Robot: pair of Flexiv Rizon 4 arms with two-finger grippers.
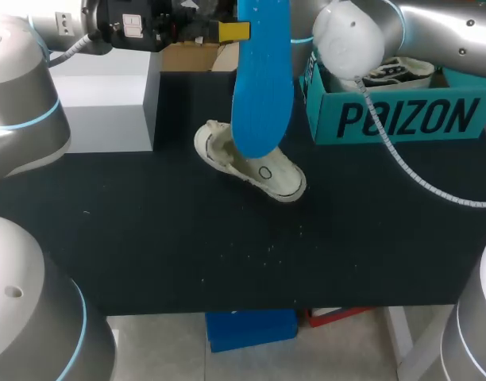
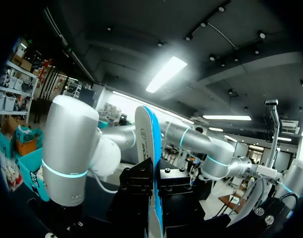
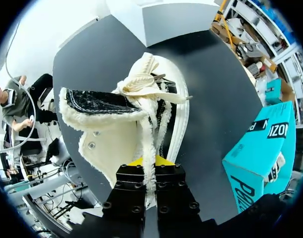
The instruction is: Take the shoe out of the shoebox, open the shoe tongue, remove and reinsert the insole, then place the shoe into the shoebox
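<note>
While left hand (image 2: 154, 196) tight on insole (image 1: 263, 95), right hand (image 3: 149, 166) tight on shoe (image 3: 104, 136).

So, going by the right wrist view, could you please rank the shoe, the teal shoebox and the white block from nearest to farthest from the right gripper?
1. Shoe: its fleecy lining is pinched in the right gripper.
2. Teal shoebox: off to one side of the gripper, apart from the shoe.
3. White block: ahead, beyond the shoe's far end.

blue insole (image 1: 261, 87), cream shoe (image 1: 287, 181), teal shoebox (image 1: 322, 113), black table (image 1: 187, 238).
</note>
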